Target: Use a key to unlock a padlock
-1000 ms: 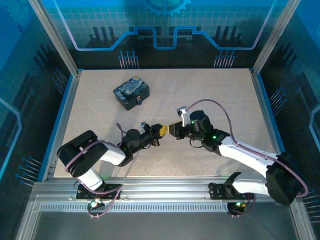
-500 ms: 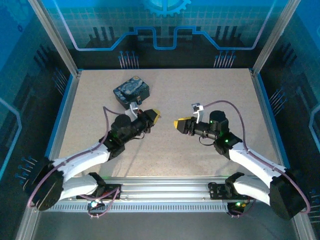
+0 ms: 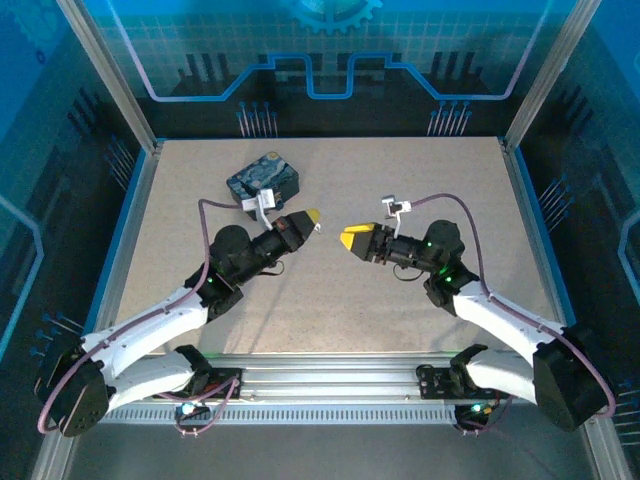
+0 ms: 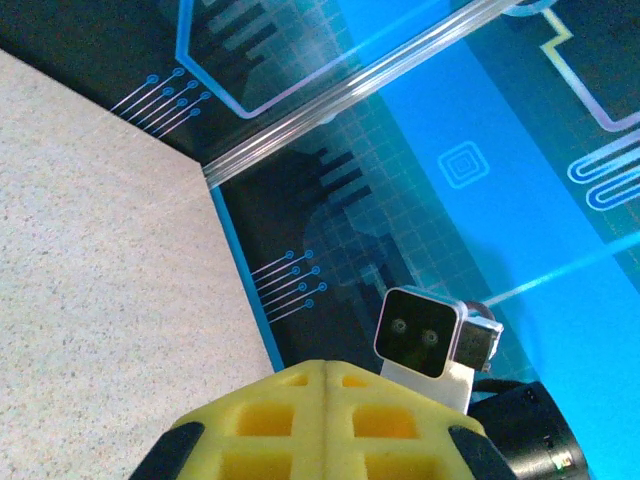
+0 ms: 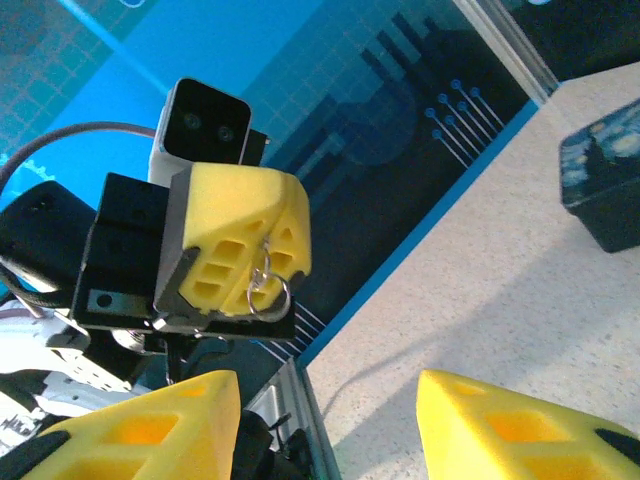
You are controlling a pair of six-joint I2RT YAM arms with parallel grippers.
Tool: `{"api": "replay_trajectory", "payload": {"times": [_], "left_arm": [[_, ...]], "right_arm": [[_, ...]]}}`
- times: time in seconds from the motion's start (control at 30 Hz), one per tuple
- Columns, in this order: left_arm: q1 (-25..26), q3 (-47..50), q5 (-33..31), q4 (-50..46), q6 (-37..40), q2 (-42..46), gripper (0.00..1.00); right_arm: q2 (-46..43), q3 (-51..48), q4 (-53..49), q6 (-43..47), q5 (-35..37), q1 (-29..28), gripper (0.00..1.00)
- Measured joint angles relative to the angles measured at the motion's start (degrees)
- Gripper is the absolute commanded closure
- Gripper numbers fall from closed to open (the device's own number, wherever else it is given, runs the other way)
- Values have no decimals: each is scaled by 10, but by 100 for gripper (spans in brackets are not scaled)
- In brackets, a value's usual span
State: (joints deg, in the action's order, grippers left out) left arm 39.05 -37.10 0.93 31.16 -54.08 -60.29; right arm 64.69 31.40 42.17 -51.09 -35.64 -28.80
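Now the left gripper (image 5: pixel 250 255), mid-table, is seen clamped on a small silvery wire ring (image 5: pixel 268 285), judged to carry the key. The right gripper (image 5: pixel 330 428) is held apart, facing it. Where the padlock lies cannot be told. Passing the ring to the right gripper is called for next. Counted: two grippers, one ring, one dark blue swirl-painted rectangular tin (image 3: pixel 263 182) beyond.

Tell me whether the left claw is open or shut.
Shut: the yellow foam pads of the left claw meet along a seam, pinching a small silvery metal ring.
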Motion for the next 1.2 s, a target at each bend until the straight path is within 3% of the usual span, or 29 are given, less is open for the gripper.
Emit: {"api": "replay_trajectory", "payload": {"times": [0.47,1.2], "left_arm": [[8,6,4,29,27,0,100],[9,17,3,48,26,0,100]], "right_arm": [[69,56,45,-19,2,-50,55],[98,76,59,-34,9,-62,70]]}}
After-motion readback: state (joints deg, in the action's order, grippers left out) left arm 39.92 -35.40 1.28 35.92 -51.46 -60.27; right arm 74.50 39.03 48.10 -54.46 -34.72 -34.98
